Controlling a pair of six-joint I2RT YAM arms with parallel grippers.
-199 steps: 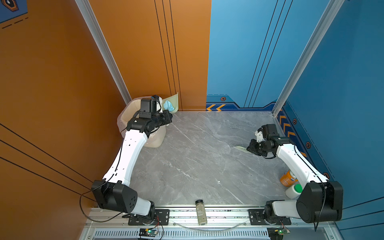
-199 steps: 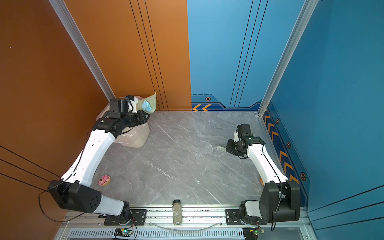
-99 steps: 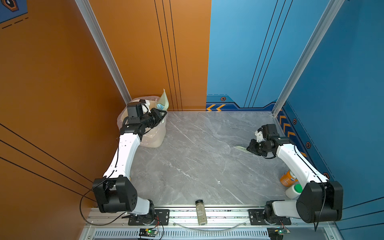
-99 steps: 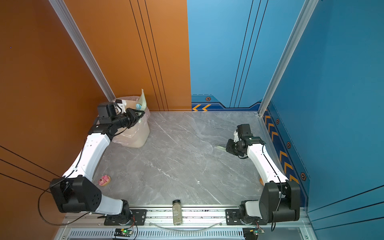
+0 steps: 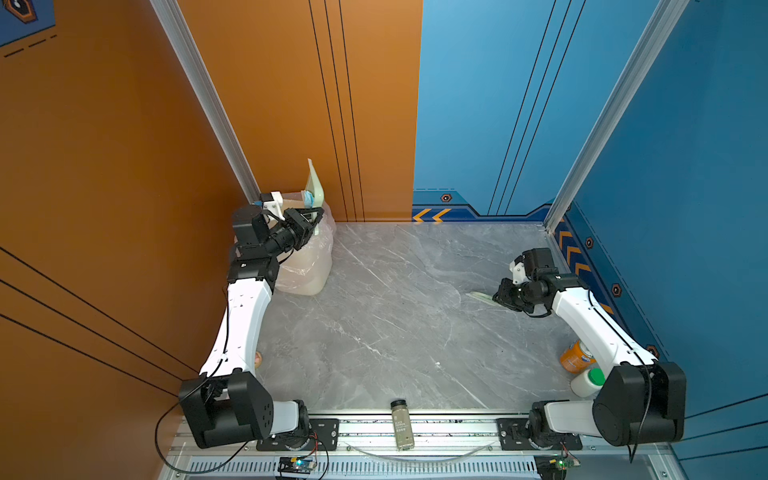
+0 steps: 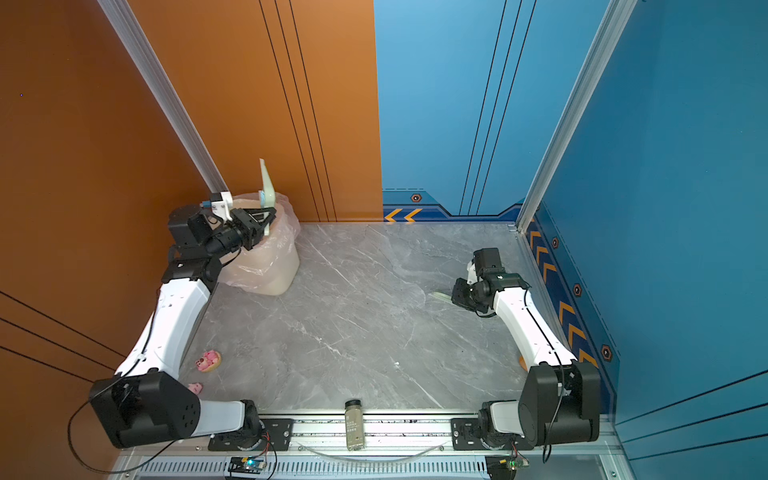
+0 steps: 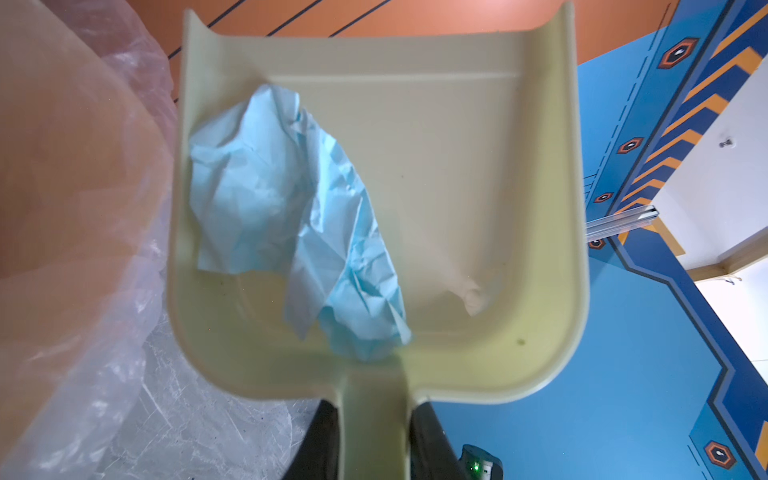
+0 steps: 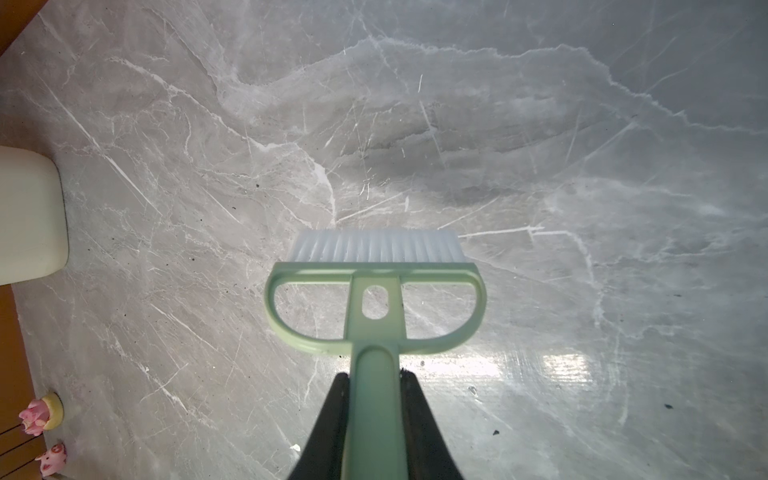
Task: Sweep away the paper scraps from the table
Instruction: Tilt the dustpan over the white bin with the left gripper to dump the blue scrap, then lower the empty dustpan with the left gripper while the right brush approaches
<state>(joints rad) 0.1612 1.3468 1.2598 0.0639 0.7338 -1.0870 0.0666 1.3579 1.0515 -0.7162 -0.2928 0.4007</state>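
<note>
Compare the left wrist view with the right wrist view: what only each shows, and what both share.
Only left wrist: the dustpan, held by the shut left gripper, with a light blue paper scrap lying in it. Only right wrist: the brush, held by the shut right gripper, and two pink pig figurines. Both: the bin and orange wall.

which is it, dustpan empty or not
Not empty: the left wrist view shows a crumpled light blue paper scrap lying in the dustpan.
</note>
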